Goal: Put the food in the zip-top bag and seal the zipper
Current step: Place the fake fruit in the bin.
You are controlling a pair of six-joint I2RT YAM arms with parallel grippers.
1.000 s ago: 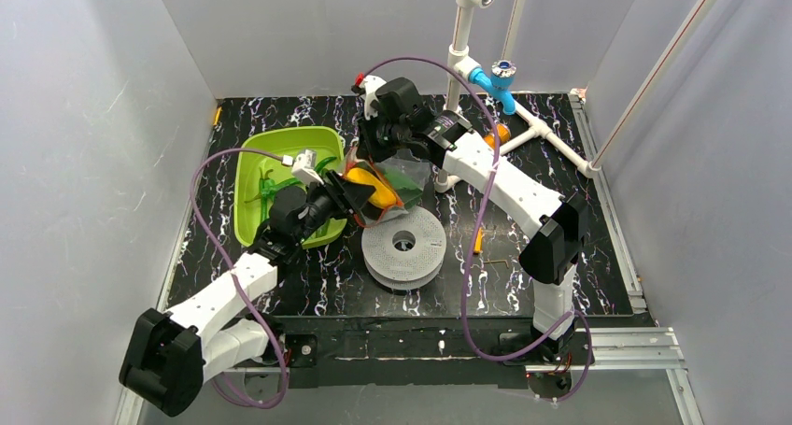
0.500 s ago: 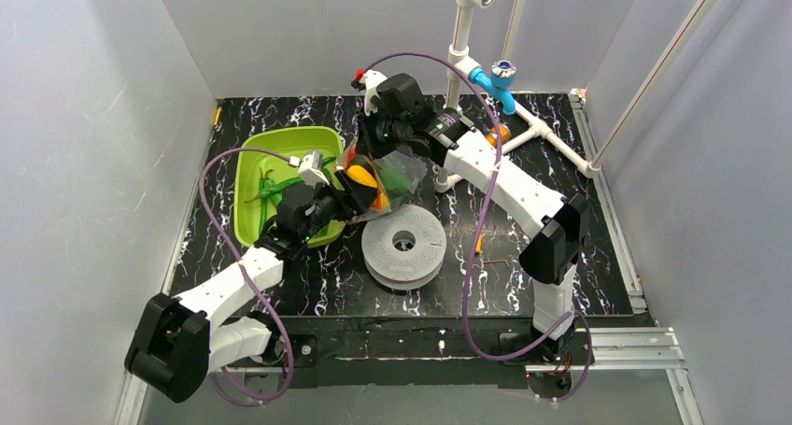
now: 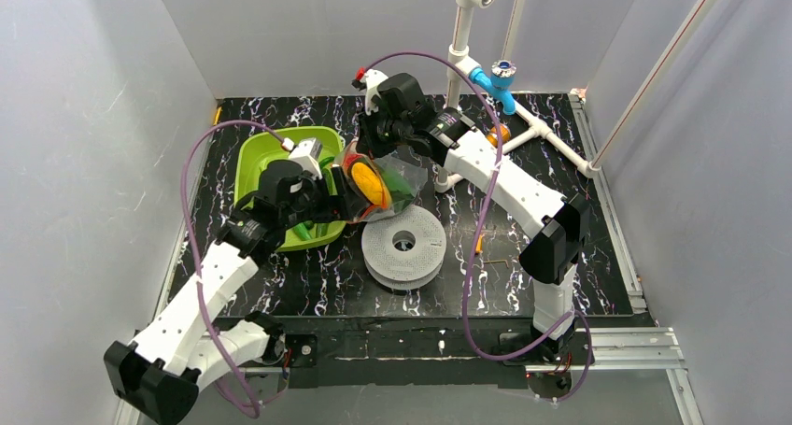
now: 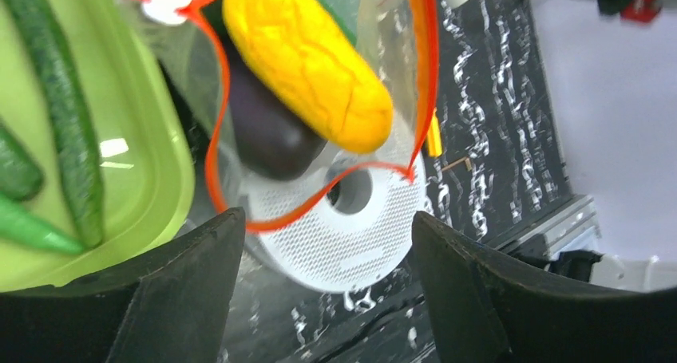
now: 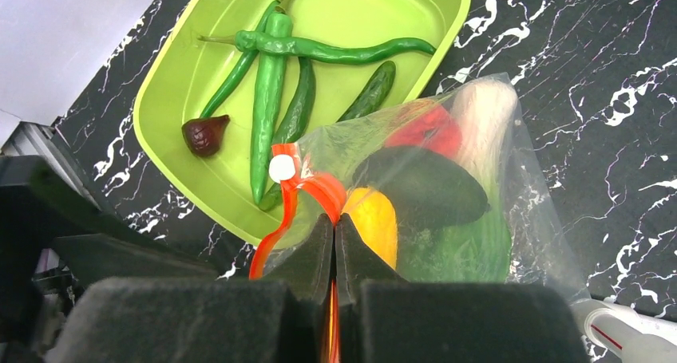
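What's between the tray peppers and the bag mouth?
The tray's rim. The bag mouth hangs open beside the tray, right gripper pinching the zipper, but yellow piece and eggplant crowd it.

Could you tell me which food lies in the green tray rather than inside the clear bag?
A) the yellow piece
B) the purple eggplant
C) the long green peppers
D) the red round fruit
C: the long green peppers lie in the green tray, outside the zip-top bag.
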